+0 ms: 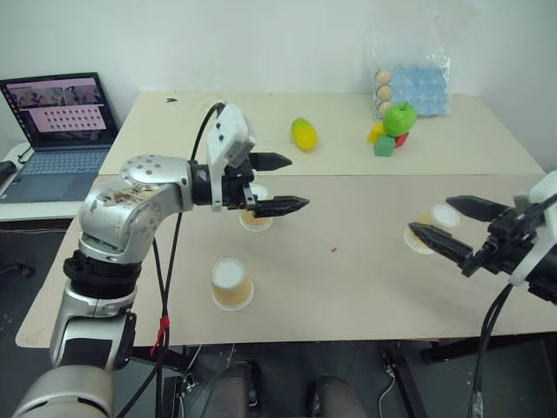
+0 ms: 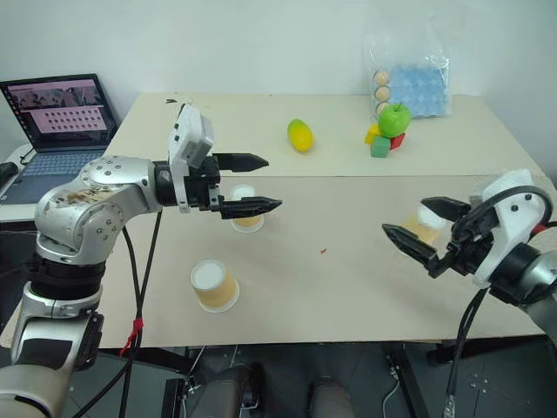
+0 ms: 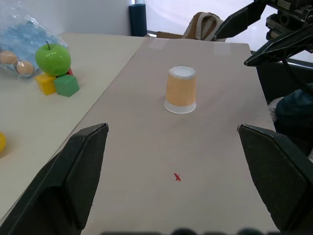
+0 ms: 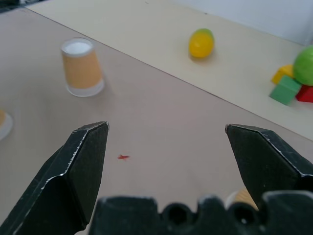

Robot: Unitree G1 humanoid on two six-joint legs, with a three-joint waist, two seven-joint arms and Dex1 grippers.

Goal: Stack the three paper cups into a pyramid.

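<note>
Separately, three paper cups (image 1: 231, 283) upside down on table (image 1: 348, 279), both hands empty

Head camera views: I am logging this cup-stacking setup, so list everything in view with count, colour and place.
paper cups: three, tan-orange with white base up, apart on the front table; one near the front edge, one under the left end effector, one by the right end effector.
fruit: one, yellow-green, rear table.
apple: one, green, on the blocks.
blocks: yellow, green, red, rear table.
bag: one, clear, blue contents and eggs, by the wall.
laptop: one, open, side table on the left.
left end effector: open, empty.
right end effector: open, empty.
</note>
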